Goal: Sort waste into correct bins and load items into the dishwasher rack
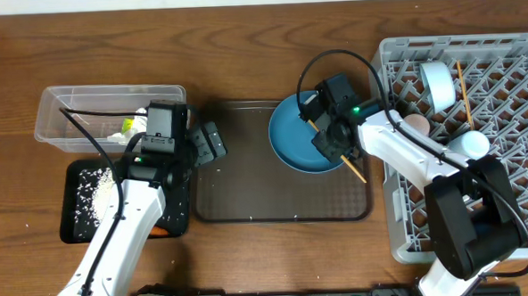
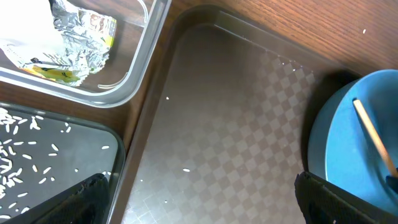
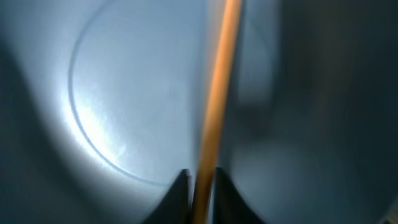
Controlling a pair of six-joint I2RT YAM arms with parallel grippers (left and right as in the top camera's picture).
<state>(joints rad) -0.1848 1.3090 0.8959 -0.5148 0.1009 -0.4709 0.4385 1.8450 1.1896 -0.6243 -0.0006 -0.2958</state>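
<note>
R tool (image 3: pixel 202 196) is pinching one wooden chopstick (image 3: pixel 217 93). Jaws are nearly closed, just the stick's width between them, nothing else in the grip. In the overhead view it's sitting over the blue plate (image 1: pixel 291 142), centre-right of frame, w/ the stick slanting from upper left down to lower right past the plate's edge. Plate is lying flat on the right end of the brown tray (image 1: pixel 248 184).

Second chopstick (image 1: pixel 463 95) is lying in the rack (image 1: pixel 474 42) at far right, along w/ the light blue cup (image 1: pixel 438 82) and white bowl (image 1: pixel 471 143).

L tool (image 1: pixel 212 143) is hovering over the tray's left part, fingers spread wide, holding nothing. Clear tub (image 1: pixel 44 113), upper left, is holding the wrapper (image 2: pixel 81 37). Black tray (image 1: pixel 76 229) below it is carrying rice grains (image 1: pixel 92 191).

Handling, as I judge it:
- Chopstick is light, stiff, thin and smooth, so it's prob. going to pivot or slip in a 2-point pinch. A grip near mid-length seems best; the exact spot is hidden by the tool.
- Plate is rigid, smooth, likely heavier and maybe breakable. It's lying flat, so the raised rim is the only place to take hold.
</note>
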